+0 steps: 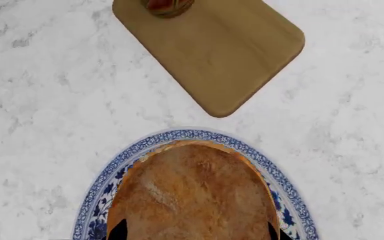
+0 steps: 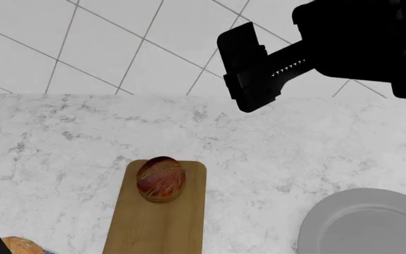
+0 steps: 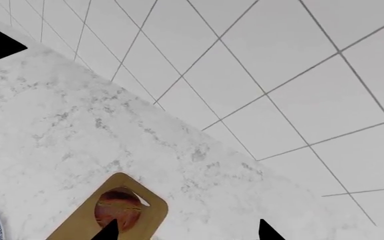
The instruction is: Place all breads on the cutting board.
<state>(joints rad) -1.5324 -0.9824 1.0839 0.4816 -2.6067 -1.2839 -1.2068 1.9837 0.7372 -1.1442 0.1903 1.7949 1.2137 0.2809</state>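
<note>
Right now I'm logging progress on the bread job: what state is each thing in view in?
Dark glossy roll: resting on the cutting board, near its far end.
Golden roll: on the blue-and-white plate, off the board, left pincer's fingertips either side.
Cutting board: flat on the counter, one roll aboard.
Blue-and-white plate: holds the golden roll.
Grey plate: bare.
Right pincer: raised, open, empty.

Matte black blocky right gripper [image 2: 249, 69]
</note>
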